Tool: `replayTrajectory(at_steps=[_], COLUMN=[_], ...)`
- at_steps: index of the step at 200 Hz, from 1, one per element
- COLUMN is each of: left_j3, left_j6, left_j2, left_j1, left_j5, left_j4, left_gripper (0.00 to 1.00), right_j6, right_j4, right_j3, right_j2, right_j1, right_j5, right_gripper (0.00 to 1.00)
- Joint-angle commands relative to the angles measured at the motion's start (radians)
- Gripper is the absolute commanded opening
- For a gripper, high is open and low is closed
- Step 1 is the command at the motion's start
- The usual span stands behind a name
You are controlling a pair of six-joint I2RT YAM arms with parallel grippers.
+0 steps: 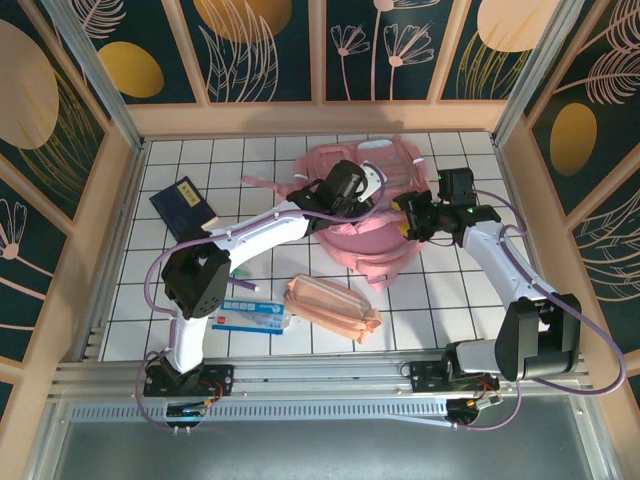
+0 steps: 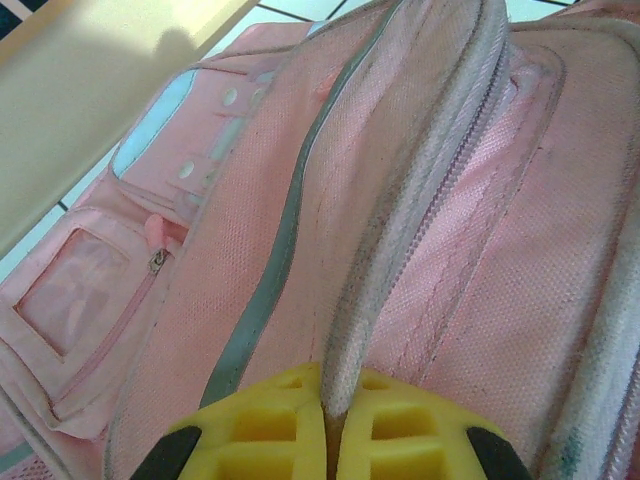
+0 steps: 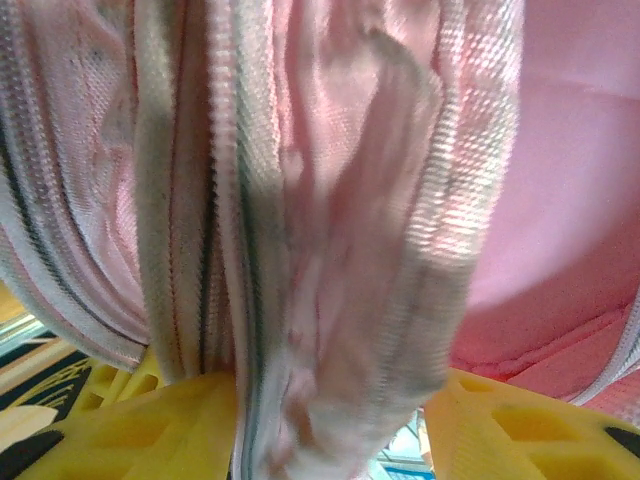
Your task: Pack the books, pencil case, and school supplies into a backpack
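1. The white tiled table (image 1: 460,300) is carrying everything, and the backpack is our landmark on it.
2. The backpack (image 1: 372,248) is lying towards the far middle of the table, matte pink, with both arms reaching onto it. The left wrist view is looking along its pink weave and zip tracks (image 2: 430,240).
3. The left gripper (image 1: 352,190) is sitting on the backpack's top left part. Its yellow jaws (image 2: 330,405) are pinching tight on a raised zip edge of the backpack.
4. The right gripper (image 1: 412,222) is working at the backpack's right side. Its jaws (image 3: 330,435) are standing partly apart with a thick fold of the backpack's fabric (image 3: 330,250) hanging between them. They are not squeezing it yet.
5. The pencil case (image 1: 335,305) is lying just on the near side of the backpack, peach and slanted.
6. The white-and-blue packet (image 1: 250,315) is lying near-left of the backpack, beside the pencil case.
7. The navy booklet (image 1: 183,203) is resting well to the backpack's left.
8. The green pen (image 1: 239,270) is peeking out left of the backpack, by the left arm.
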Motion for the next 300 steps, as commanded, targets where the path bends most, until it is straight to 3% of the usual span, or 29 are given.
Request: replayTrajectory(at_steps=[1,41,88,132,155,195,270,300], left_j3=[0.013,0.014,0.016,0.021,0.039,0.094,0.113,0.104], left_j6=[0.006,0.014,0.008,-0.004,-0.022,-0.048,-0.074,-0.074], left_j2=[-0.014,-0.008,-0.008,-0.002,0.000,0.014,0.039,0.034], left_j1=[0.003,0.002,0.004,0.003,0.004,0.007,0.008,0.008], left_j5=[-0.004,-0.010,-0.013,-0.067,-0.092,-0.101,-0.117,-0.094], left_j4=[0.045,0.038,0.042,0.053,0.051,0.022,0.012,0.013], left_gripper=[0.00,0.00,0.00,0.00,0.00,0.00,0.00,0.00], right_j6=[0.016,0.014,0.004,-0.057,-0.078,-0.105,-0.129,-0.120], right_j4=[0.005,-0.014,-0.018,-0.110,-0.135,-0.185,-0.275,-0.241], right_j3=[0.037,0.041,0.038,0.042,-0.024,-0.135,-0.309,-0.205], right_j2=[-0.004,0.018,0.070,0.063,0.020,-0.072,-0.233,-0.252], right_j1=[0.006,0.015,0.028,0.024,0.006,-0.021,0.009,0.012], right_j5=[0.008,-0.012,-0.043,-0.047,-0.022,0.016,0.050,0.068], right_gripper=[0.56,0.59,0.55,0.43,0.33,0.26,0.25,0.33])
